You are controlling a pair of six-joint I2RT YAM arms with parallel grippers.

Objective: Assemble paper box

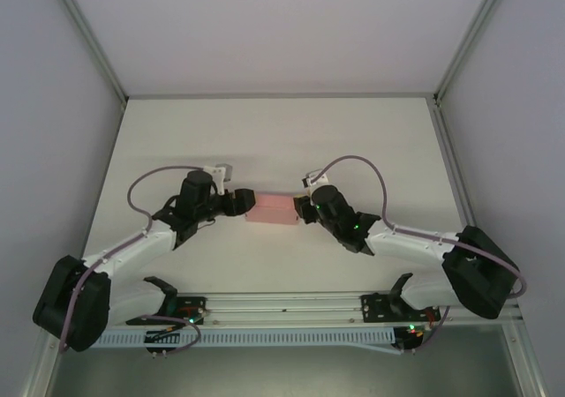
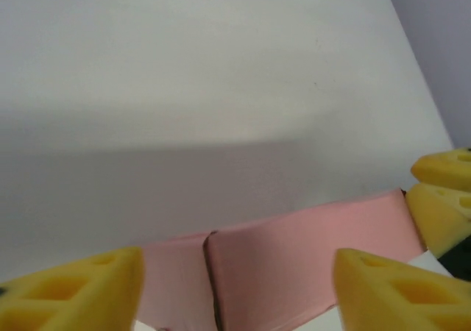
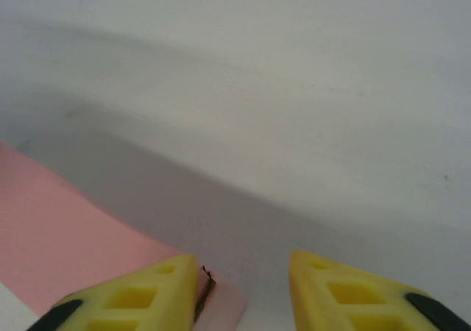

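**Inspector:** Jaws first. How does each set stand?

**Robot:** My left jaws stand wide apart with nothing clamped. Their yellow fingers (image 2: pixel 81 287) frame the paper box (image 1: pixel 271 208) from its left end. My right jaws are parted less widely, and the gap between them shows bare surface (image 3: pixel 294 125). One right finger (image 3: pixel 165 283) overlaps a corner of the box; I cannot tell whether it touches the card.

**Inspector:** Position of the box?

**Robot:** Mid-surface, folded up, lying between my two arms. Its long axis runs left to right, from one set of jaws straight to the other, so each arm faces a short end. A seam (image 2: pixel 211 272) shows on the face toward my left wrist.

**Inspector:** Which arm is nearer?

**Robot:** Neither, in my judgement; each sits right at its own end. The coming move turns on that line: any closing-in runs along the long axis, end against end.
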